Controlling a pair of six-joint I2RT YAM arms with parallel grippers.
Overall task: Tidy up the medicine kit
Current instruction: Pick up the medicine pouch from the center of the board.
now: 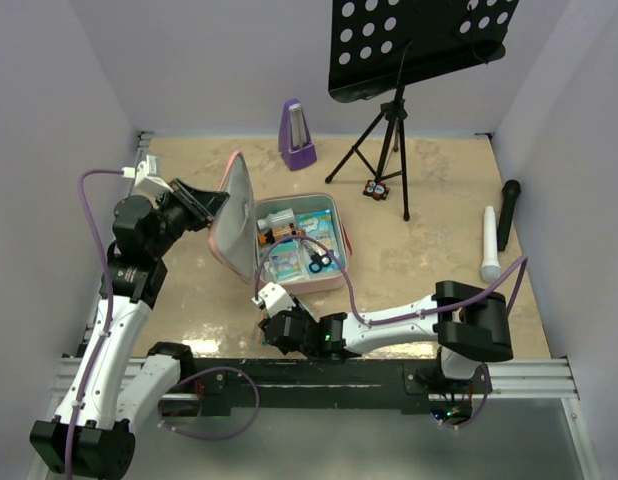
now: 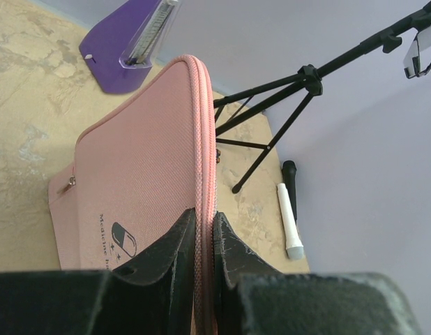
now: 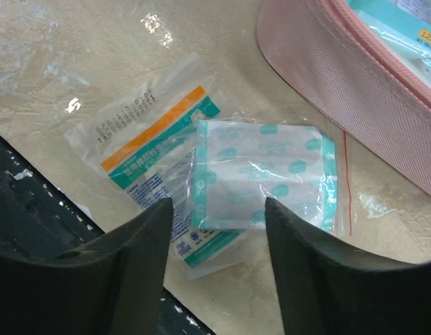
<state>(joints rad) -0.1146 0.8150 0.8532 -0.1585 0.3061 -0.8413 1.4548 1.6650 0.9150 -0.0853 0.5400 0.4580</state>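
From the top camera, your left tool (image 1: 211,205) is clamped on the raised lid of the medicine kit (image 1: 239,222). The kit is a pink, round-cornered soft case lying open on the mottled beige counter (image 1: 439,220), with small teal boxes packed in its tray. Your right tool (image 1: 272,338) sits low, just on the near side of the kit's front wall.

In the left wrist view, the two black fingers (image 2: 175,246) pinch the lid's ribbed pink zip edge between them. To the tool's left is the woven lid face with its pill logo. Beyond it are a purple metronome (image 2: 121,59) and a black tripod (image 2: 285,118).

In the right wrist view, your tool (image 3: 215,209) is spread wide and holds nothing. Between its fingers lies a glossy, crinkled clear packet (image 3: 261,171) of teal-printed dressings, overlapping an orange-striped pouch (image 3: 142,136). The kit's textured pink wall (image 3: 320,77) is ahead and to the right.
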